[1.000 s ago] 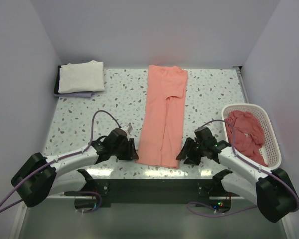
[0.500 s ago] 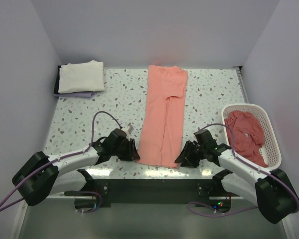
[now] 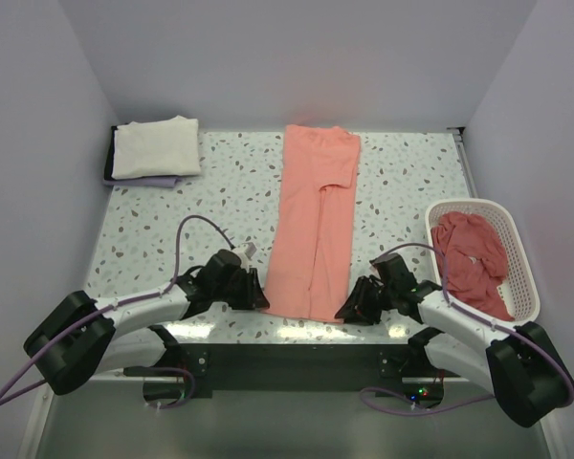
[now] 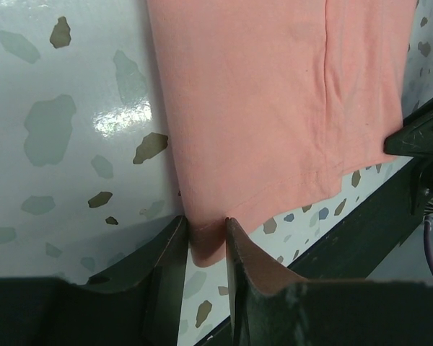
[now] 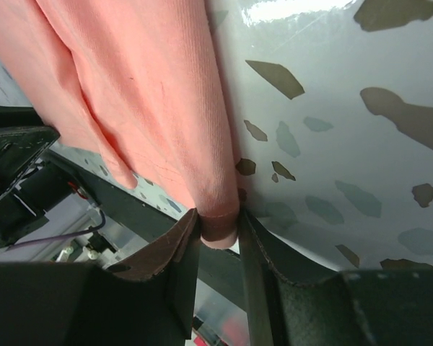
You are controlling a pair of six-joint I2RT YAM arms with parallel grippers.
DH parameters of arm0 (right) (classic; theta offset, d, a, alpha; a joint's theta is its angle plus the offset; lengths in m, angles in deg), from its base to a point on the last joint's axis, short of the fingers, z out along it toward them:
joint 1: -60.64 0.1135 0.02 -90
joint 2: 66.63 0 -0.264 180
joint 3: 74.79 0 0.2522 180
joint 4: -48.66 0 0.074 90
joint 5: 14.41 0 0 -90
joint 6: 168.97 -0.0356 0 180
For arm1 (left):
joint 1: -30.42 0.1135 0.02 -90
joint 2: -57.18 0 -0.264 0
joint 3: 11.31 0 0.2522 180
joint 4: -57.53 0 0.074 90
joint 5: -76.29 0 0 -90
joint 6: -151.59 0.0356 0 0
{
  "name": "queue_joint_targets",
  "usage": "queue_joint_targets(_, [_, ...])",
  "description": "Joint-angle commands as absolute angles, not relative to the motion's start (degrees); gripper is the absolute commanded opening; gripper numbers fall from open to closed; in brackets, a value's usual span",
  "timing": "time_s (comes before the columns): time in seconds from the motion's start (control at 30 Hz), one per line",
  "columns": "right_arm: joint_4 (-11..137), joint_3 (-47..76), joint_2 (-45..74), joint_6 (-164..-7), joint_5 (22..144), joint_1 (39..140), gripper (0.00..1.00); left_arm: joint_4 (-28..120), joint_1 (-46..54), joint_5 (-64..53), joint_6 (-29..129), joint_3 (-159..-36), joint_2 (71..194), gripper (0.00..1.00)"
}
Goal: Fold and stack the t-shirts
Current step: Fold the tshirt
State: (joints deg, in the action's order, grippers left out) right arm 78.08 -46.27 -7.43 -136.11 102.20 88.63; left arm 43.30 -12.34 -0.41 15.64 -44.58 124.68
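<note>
A salmon-pink t-shirt [image 3: 316, 220] lies folded into a long strip down the middle of the table. My left gripper [image 3: 261, 299] is at its near-left corner. In the left wrist view the hem corner [image 4: 206, 241] fills the gap of the left gripper [image 4: 204, 227], which is closing on it. My right gripper [image 3: 347, 311] is at the near-right corner. In the right wrist view the bunched corner [image 5: 220, 227] sits in the closing right gripper [image 5: 219, 220]. A folded cream-white t-shirt [image 3: 156, 146] lies at the far left. Darker pink-red t-shirts [image 3: 471, 258] are heaped in the basket.
The white lattice basket [image 3: 464, 204] stands at the right edge of the table. The cream t-shirt rests on a dark tray with lavender cloth [image 3: 148, 180] under it. The table's near edge [image 3: 297, 330] runs close to both grippers.
Both grippers have narrowed onto the near corners of the salmon-pink t-shirt. The right gripper slid a little toward the near edge and left. The shirt has stayed flat.
</note>
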Motion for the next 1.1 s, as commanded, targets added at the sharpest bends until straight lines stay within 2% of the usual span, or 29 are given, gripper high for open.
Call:
queue_joint_targets(0.0, [84.6,-49.4,-5.6,-134.3,96.1,89.0,0.31,42.2,-12.2,0.2,15.5,-42.4,125.7,0.32])
queue_joint_targets(0.13, [85.9,-49.2,-6.1,-133.6,95.9,89.1,0.29,42.9,-12.6,1.0,15.1,-41.8,125.7,0.28])
queue_joint_targets(0.2, [86.4,-48.7,-6.5,-133.1,95.9,89.1,0.23,42.9,-12.9,1.1,14.7,-41.5,125.6,0.26])
queue_joint_targets(0.37, [88.3,-47.7,-6.8,-132.1,96.1,89.1,0.04,44.9,-14.6,1.1,13.0,-40.3,125.0,0.13])
queue_joint_targets(0.43, [89.7,-47.0,-7.3,-130.9,95.9,89.1,0.01,45.4,-15.3,1.1,11.9,-39.6,124.5,0.09])
queue_joint_targets(0.6, [95.8,-44.8,-9.6,-127.6,96.6,89.1,0.0,45.4,-18.5,0.3,9.3,-38.4,122.4,0.0])
queue_joint_targets(0.87, [107.6,-39.2,-19.7,-123.9,94.7,89.2,0.0,43.9,-21.8,-1.1,6.7,-39.9,117.6,0.0])
queue_joint_targets(1.07, [104.6,-28.4,-14.2,-122.0,90.2,89.2,0.0,39.8,-20.7,-4.7,10.5,-51.4,121.4,0.0])
